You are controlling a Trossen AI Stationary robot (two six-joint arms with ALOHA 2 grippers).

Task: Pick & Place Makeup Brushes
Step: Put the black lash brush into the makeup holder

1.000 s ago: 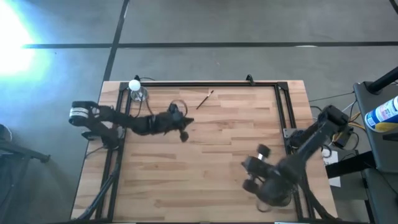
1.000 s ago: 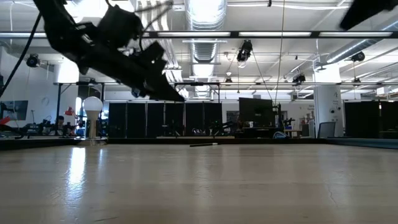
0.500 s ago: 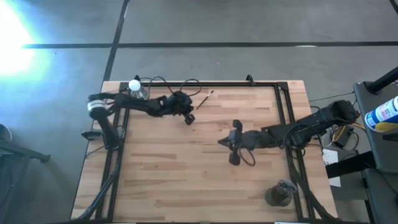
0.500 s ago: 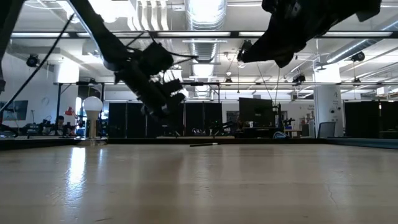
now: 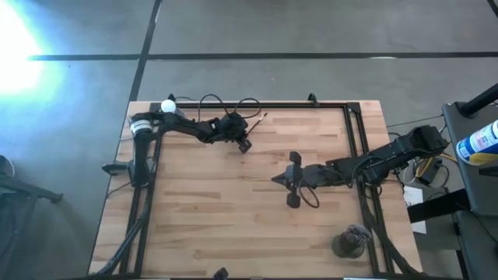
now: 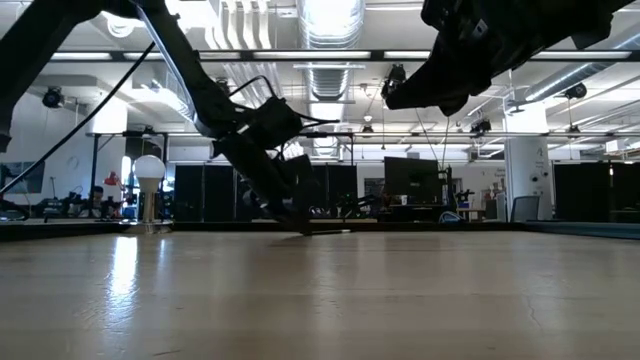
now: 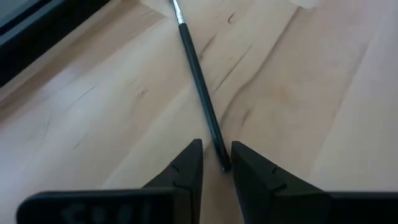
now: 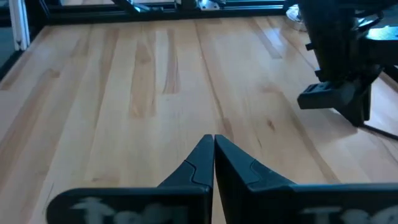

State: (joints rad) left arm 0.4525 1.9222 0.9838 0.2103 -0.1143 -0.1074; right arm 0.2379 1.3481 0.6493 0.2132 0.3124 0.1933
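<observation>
One makeup brush (image 5: 258, 122), a thin dark stick with a silvery ferrule (image 7: 180, 14), lies flat on the wooden table near its far edge. My left gripper (image 7: 216, 163) is low over the brush's dark handle end (image 7: 222, 163). It is open, one finger on each side of that end; I cannot tell whether either finger touches it. The same gripper (image 6: 300, 218) shows in the low view close to the tabletop. My right gripper (image 8: 213, 142) is shut and holds nothing. It hangs above the table's middle (image 5: 285, 180).
A small clear bottle with a round white cap (image 5: 169, 106) stands at the far left corner. A round greyish container (image 5: 350, 243) sits near the table's near right corner. A black frame (image 5: 352, 132) runs along the far and side edges. Bare wood lies between the arms.
My left gripper has gone toward the table's far edge and the right, sinking to the brush's handle end. My right arm has swung from the near right corner, over the round container, to the table's middle, then kept still. The brush has not moved.
</observation>
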